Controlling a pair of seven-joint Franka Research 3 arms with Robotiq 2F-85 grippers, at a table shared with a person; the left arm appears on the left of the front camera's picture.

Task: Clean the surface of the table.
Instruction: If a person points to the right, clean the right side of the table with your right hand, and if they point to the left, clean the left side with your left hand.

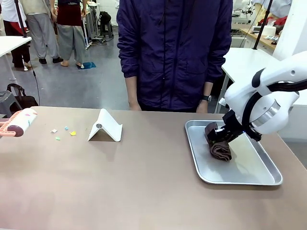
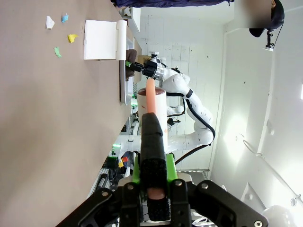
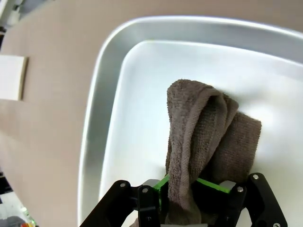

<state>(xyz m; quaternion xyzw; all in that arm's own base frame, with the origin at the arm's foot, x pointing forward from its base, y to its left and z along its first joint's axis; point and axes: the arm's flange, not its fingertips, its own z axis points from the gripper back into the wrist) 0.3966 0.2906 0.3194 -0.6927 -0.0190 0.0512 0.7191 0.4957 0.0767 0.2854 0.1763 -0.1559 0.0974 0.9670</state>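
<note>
The brownish-tan table (image 1: 120, 182) carries a few small coloured paper scraps (image 1: 63, 132) at its far left; they also lie on the table (image 2: 42, 118) as scraps (image 2: 59, 33) in the left wrist view. My left gripper (image 2: 155, 189) is shut on the pink handle of a lint roller (image 2: 152, 101), whose white head (image 1: 21, 122) hovers at the table's left edge. My right gripper (image 1: 221, 135) is shut on a brown cloth (image 1: 220, 151) that hangs onto the silver tray (image 1: 240, 178). From the right wrist, the cloth (image 3: 203, 137) rises out of the shut gripper (image 3: 189, 194).
A white folded stand (image 1: 105, 127) sits right of the scraps, left of centre. A person in a dark jacket (image 1: 175, 52) stands at the far edge, hands down. The tray's rim (image 3: 94, 118) lies right of open tabletop.
</note>
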